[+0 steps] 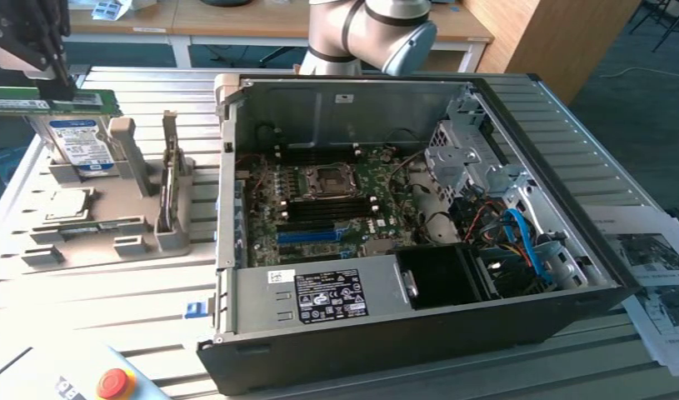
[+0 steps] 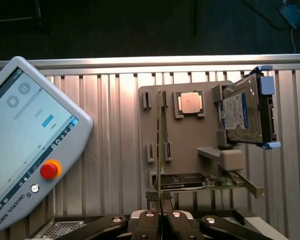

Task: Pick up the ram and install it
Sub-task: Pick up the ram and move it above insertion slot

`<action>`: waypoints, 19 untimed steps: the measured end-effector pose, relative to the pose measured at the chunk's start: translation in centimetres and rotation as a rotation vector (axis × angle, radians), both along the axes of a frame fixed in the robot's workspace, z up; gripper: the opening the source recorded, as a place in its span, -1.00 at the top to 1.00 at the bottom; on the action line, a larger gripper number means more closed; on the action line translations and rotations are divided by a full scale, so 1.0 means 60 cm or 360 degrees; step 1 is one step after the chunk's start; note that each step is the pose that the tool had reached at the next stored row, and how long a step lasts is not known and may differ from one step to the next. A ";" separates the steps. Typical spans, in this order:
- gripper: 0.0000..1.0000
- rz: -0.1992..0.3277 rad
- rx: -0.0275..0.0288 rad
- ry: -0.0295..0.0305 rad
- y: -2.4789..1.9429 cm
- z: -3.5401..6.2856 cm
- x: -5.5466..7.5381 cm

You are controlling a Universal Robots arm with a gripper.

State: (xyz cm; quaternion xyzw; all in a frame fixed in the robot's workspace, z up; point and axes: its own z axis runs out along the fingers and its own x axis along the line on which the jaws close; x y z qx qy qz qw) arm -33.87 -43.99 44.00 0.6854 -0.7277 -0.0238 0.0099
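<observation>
The ram [image 1: 17, 105] is a long green stick with a white label. It hangs level above the grey fixture tray [image 1: 106, 242] at the exterior view's left. My gripper [image 1: 59, 90] is shut on its top edge. In the wrist view the ram [image 2: 160, 145] shows edge-on as a thin line running away from my gripper [image 2: 161, 202], whose fingers press on it from both sides. It hovers over the tray [image 2: 190, 140], lifted free of it.
The tray also holds a hard drive [image 1: 78, 142], a CPU [image 1: 67, 202] and a graphics card [image 1: 170, 179]. The open PC case [image 1: 406, 333] with its motherboard [image 1: 328, 192] lies at the exterior view's right. A teach pendant [image 2: 25, 145] and papers [image 1: 651, 258] rest on the table.
</observation>
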 end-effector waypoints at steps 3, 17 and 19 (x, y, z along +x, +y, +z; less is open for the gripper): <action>0.76 0.0002 0.00024 -0.00001 -0.0012 0.000 0.011; 0.76 0.0011 0.00130 0.00000 -0.0088 0.000 0.063; 0.76 0.0012 0.00146 -0.00002 -0.0100 0.000 0.071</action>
